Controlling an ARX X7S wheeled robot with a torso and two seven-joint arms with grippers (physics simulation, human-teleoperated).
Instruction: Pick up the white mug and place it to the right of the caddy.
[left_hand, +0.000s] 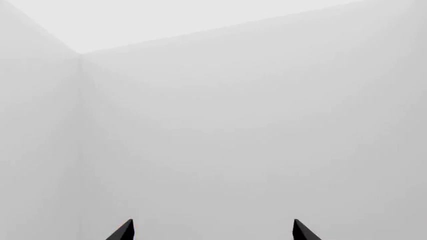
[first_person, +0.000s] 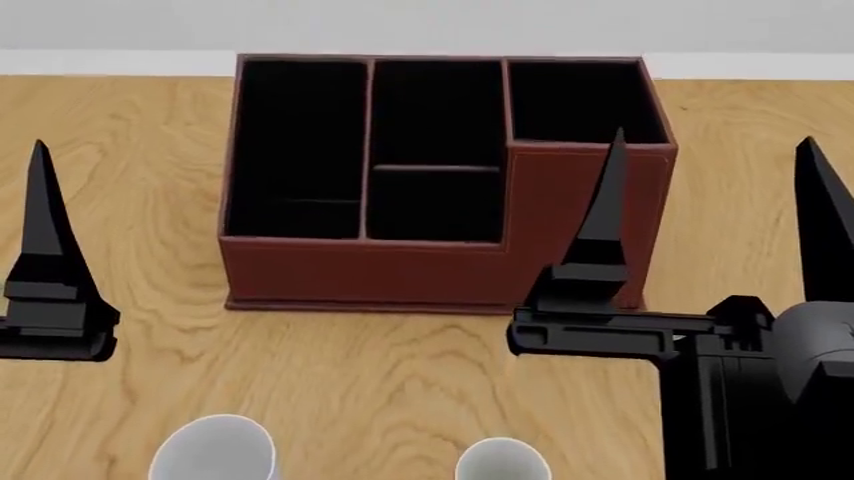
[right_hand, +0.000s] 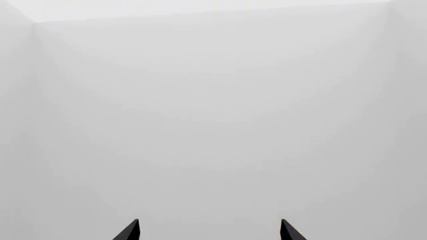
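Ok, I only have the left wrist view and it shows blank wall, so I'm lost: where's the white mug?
Observer: In the head view, the white mug sits at the bottom edge, nearer the robot than the caddy and to the left.
Operator: Anything beside it?
Observer: A slimmer mug stands to its right, apart from it.
Operator: Is the right gripper holding anything?
Observer: No, the right gripper is open and empty.

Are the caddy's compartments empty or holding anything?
Empty, as far as visible: the caddy shows only black lining in every compartment in the head view; the right tool hides part of its taller section.
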